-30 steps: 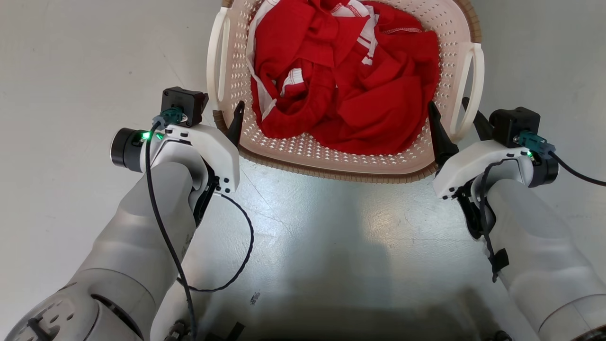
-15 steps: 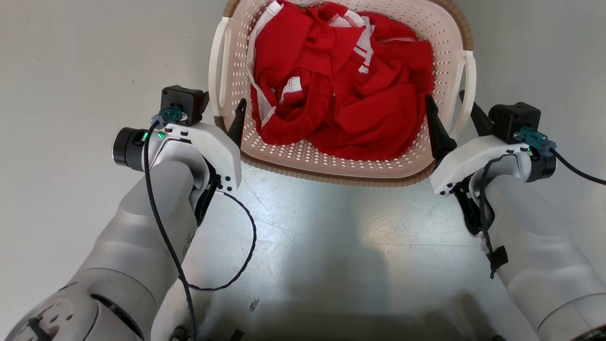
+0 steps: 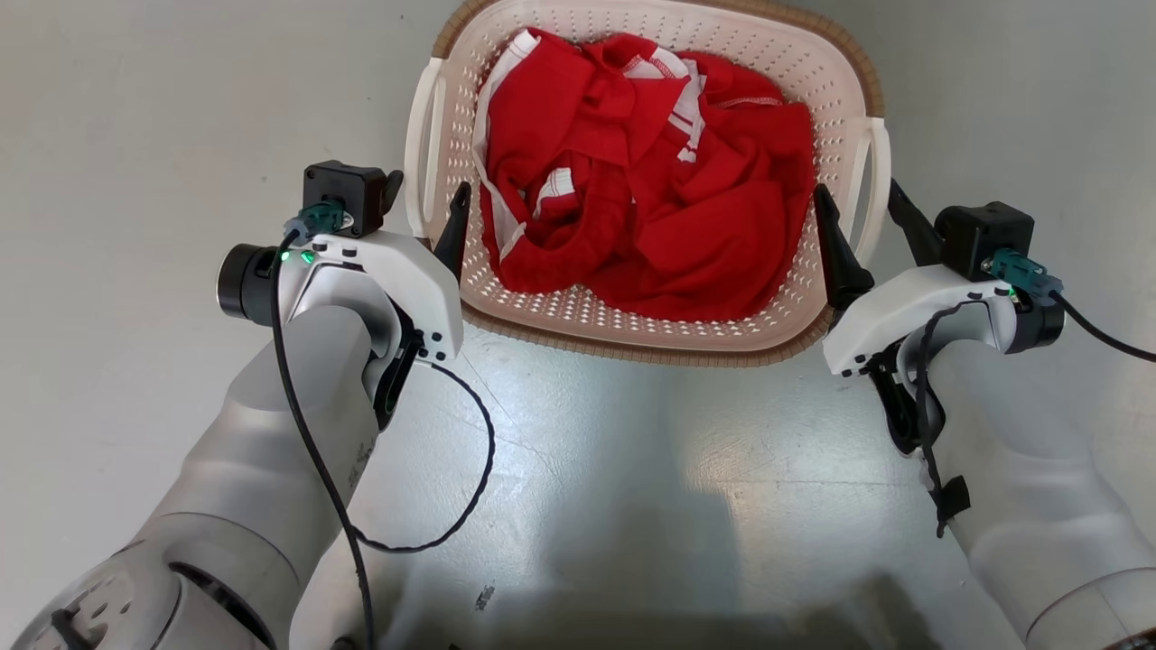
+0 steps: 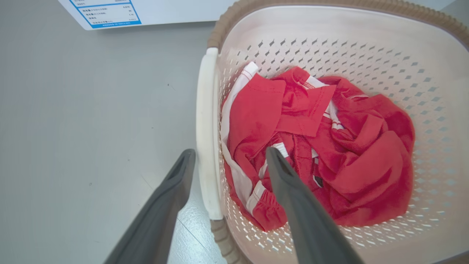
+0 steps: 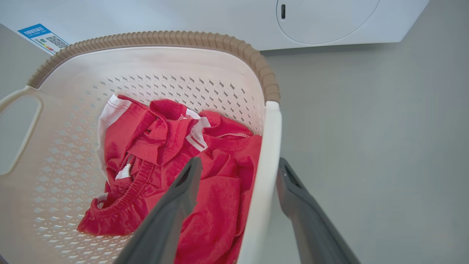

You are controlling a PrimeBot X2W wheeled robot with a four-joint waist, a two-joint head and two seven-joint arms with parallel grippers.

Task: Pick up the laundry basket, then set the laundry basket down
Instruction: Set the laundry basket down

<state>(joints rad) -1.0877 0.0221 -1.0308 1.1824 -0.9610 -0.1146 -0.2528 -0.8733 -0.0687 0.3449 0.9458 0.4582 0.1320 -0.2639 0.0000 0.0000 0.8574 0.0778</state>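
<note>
The laundry basket (image 3: 632, 336) is cream with a brown rim and stands on the grey floor, holding red clothes (image 3: 650, 199). My left gripper (image 3: 426, 194) is open and straddles the basket's left white handle (image 3: 421, 135), one finger inside the basket and one outside. In the left wrist view the handle (image 4: 205, 139) runs between the spread fingers of the left gripper (image 4: 231, 152) with gaps on both sides. My right gripper (image 3: 856, 194) is open astride the right handle (image 3: 874, 171) in the same way. The right wrist view shows that handle (image 5: 269, 154) between the right gripper's (image 5: 240, 161) fingers.
A white washer (image 5: 329, 18) stands just beyond the basket's far rim, with a blue-edged label (image 4: 110, 13) on its front. Grey floor (image 3: 596, 506) lies open between my arms and to both sides of the basket.
The basket now looks smaller and sits lower in the head view, with its far rim showing. Both grippers stay open astride the handles, with no grip taken.
</note>
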